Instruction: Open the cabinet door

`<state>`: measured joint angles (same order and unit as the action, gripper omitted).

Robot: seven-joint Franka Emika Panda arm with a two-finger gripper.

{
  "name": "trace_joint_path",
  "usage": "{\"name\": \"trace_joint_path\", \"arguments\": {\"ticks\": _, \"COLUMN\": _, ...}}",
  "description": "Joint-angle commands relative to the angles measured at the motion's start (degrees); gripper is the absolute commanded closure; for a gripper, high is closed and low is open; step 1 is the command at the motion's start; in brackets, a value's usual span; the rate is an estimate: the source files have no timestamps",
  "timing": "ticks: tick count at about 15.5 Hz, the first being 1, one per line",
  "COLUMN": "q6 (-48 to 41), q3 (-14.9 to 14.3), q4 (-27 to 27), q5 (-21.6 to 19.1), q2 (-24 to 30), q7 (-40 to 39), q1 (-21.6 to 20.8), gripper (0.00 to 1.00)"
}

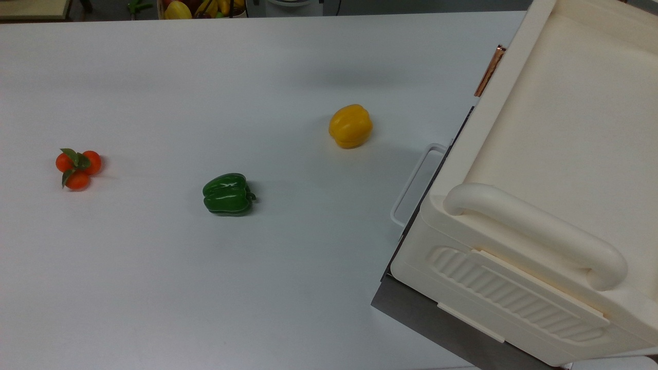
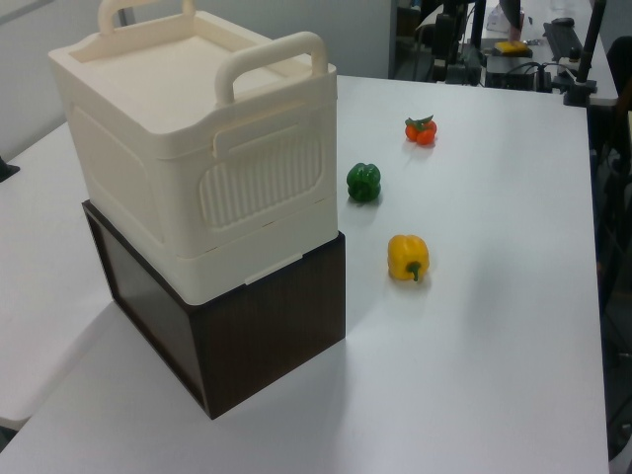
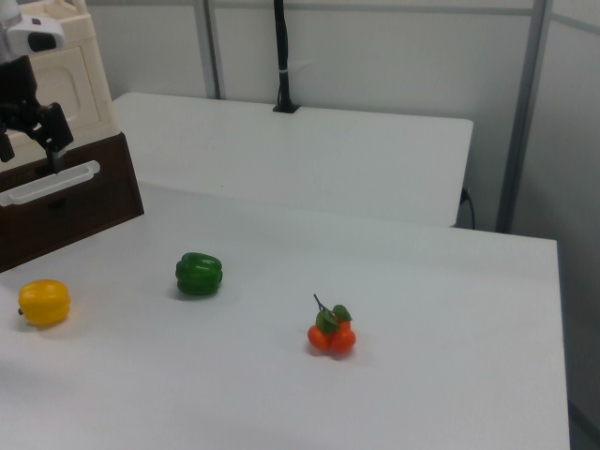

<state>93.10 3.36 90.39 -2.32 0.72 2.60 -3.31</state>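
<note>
Where the right view comes closest, a cluster of small oranges (image 3: pixel 330 336) with green leaves lies on the white table (image 3: pixel 422 309). A green pepper (image 3: pixel 199 274) lies further back, toward the right view's left. A yellow pepper (image 3: pixel 44 302) lies near the right view's left edge, well apart from the green one.

Behind the peppers stands a dark brown box (image 3: pixel 84 202) with a long white handle (image 3: pixel 47 183) across its front. The gripper (image 3: pixel 28 150) hangs high above the table, with its black fingers (image 3: pixel 54 141) spread apart and nothing between them. I cannot tell whether a fingertip touches the handle.

A cream plastic cabinet (image 2: pixel 188 128) sits on top of the brown box. The cabinet door (image 3: pixel 67 82) is the flat panel on the side facing the peppers, behind the gripper in the right view, and it lies flush with the cabinet. In the top view its small copper bar (image 1: pixel 490 70) shows at the far end of that side.
</note>
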Motion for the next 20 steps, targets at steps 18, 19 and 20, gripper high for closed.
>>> {"name": "trace_joint_path", "arguments": {"ticks": 18, "q6": 0.5, "q3": 2.43, "q4": -0.39, "q5": -2.77, "q2": 0.25, "q7": -21.03, "q1": -0.29, "gripper": 0.0}}
{"name": "trace_joint_path", "arguments": {"ticks": 19, "q6": 0.76, "q3": 2.7, "q4": -0.39, "q5": -3.74, "q2": 0.25, "q7": -22.88, "q1": -0.2, "gripper": 0.0}}
{"name": "trace_joint_path", "arguments": {"ticks": 20, "q6": 1.02, "q3": 2.88, "q4": -0.74, "q5": -4.27, "q2": 0.16, "q7": -24.81, "q1": -0.2, "gripper": 0.01}}
